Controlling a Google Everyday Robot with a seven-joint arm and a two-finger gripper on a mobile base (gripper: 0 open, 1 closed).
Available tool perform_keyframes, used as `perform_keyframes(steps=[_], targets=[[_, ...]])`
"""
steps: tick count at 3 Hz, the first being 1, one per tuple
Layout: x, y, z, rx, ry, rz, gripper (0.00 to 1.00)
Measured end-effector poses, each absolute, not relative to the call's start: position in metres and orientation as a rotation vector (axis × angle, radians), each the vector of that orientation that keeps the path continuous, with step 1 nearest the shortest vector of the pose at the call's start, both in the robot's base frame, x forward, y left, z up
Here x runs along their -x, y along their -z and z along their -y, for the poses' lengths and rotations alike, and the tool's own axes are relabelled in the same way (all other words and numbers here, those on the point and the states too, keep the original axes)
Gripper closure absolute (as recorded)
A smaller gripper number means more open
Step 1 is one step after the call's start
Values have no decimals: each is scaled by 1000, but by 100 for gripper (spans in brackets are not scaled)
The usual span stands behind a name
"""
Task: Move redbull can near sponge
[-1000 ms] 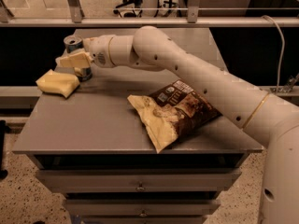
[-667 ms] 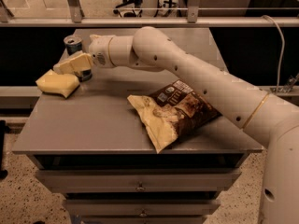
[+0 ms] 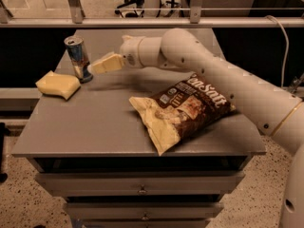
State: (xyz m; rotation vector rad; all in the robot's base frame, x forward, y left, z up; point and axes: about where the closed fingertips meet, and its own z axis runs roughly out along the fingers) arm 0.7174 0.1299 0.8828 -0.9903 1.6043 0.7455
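The redbull can (image 3: 78,58), blue and silver, stands upright at the back left of the grey table (image 3: 95,127). The pale yellow sponge (image 3: 58,84) lies just to its front left, a small gap apart. My gripper (image 3: 96,67) is just right of the can, its pale fingers (image 3: 108,62) pointing left at it, open and holding nothing. The white arm reaches in from the right across the table's back.
A large brown-and-cream chip bag (image 3: 183,110) lies on the right half of the table, under the arm. A metal rail (image 3: 152,22) runs behind the table. Drawers sit below the front edge.
My gripper has drawn back to the right. The can stands free next to the sponge.
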Motion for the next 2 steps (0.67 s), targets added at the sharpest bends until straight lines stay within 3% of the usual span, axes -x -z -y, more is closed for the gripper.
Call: perform_keyframes(steps=[1,2], targets=[[-758,-871,-42,893,-606,-1677,0],[-764,-869,-29,882,-583,-1688,0]])
